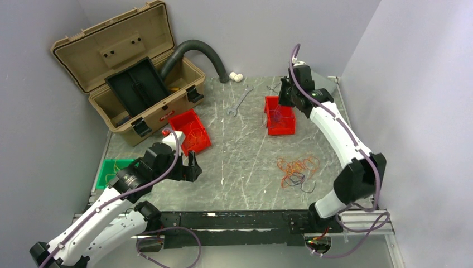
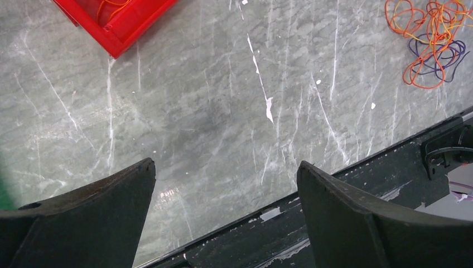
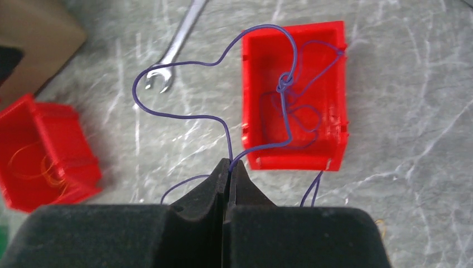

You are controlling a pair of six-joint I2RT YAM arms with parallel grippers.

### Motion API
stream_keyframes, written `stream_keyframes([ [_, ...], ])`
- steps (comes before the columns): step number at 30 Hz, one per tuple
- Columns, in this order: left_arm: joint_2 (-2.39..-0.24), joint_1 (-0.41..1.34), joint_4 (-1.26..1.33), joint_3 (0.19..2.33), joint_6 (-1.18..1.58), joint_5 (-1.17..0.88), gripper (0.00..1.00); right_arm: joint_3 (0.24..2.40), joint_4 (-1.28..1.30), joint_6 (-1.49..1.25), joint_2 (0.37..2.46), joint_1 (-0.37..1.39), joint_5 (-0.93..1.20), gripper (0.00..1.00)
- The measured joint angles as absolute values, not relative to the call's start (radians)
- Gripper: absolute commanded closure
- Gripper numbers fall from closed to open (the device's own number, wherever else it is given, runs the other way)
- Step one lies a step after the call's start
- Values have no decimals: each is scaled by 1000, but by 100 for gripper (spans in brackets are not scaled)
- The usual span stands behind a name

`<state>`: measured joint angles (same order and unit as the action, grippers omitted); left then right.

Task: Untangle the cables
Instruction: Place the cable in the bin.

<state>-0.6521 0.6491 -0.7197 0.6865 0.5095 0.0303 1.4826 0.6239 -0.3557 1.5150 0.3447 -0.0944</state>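
The cables lie as a loose tangle of orange, yellow and dark purple strands on the marble table, right of centre; the tangle also shows at the top right of the left wrist view. My right gripper is shut on a thin purple wire. The wire loops and knots above a red bin, and the gripper hangs over that bin at the back. My left gripper stands open and empty near the front left, well apart from the tangle.
A second red bin with orange wire sits by the left arm, and a green tray lies further left. An open tan toolbox and a grey hose stand at the back left. A wrench lies mid-table.
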Motion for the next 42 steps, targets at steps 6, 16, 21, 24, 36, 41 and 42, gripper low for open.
stream_keyframes([
  [6,-652,649,-719,693,509,30,1,1559,621,-326,1694,267,-143,100],
  [16,-652,649,-722,706,509,30,1,1643,581,-274,1923,262,-254,100],
  [21,-659,649,-721,721,508,30,1,1645,545,-272,2040,261,-261,100],
  [24,-665,649,-719,724,508,30,1,1663,538,-272,2125,258,-257,100],
  [36,-677,649,-719,725,491,29,1,1689,532,-276,2189,245,-228,65],
  [41,-685,649,-717,734,490,25,1,1688,555,-273,2099,245,-219,57],
  [42,-685,649,-716,735,490,24,1,1688,560,-273,2071,245,-218,56],
])
